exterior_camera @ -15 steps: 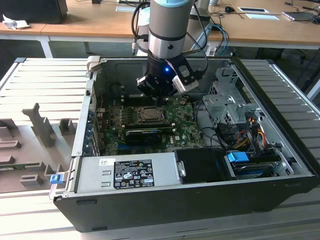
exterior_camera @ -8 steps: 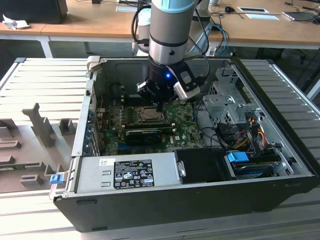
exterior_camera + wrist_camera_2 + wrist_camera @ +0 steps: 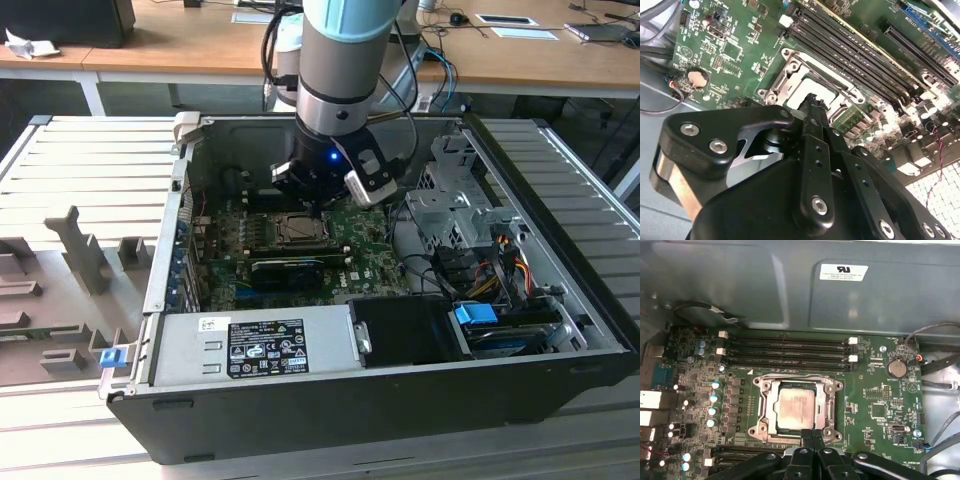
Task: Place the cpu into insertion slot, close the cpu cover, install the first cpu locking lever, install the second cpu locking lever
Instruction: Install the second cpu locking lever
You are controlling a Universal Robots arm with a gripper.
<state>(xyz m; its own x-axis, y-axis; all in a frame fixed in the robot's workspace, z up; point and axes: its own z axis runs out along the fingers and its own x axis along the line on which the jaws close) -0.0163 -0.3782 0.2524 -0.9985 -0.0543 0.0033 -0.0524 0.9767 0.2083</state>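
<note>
The cpu (image 3: 796,407), a pale silver square, lies flat in the insertion slot (image 3: 839,386) on the green motherboard. The cpu cover (image 3: 771,405), a metal frame with a square window, lies down around the chip. My gripper (image 3: 813,434) hovers at the edge of that frame with its black fingers pressed together and nothing between them. In the second wrist view the fingertips (image 3: 812,102) point at the chip (image 3: 822,89). In the exterior view the gripper (image 3: 317,210) hangs inside the open computer case, just above the socket (image 3: 300,231). I cannot tell whether the locking levers are latched.
Long black memory slots (image 3: 790,352) run beside the socket, and a coin battery (image 3: 896,367) sits further along the board. A power supply (image 3: 250,345), a metal drive cage (image 3: 450,200) and cable bundles (image 3: 480,270) crowd the case around the motherboard.
</note>
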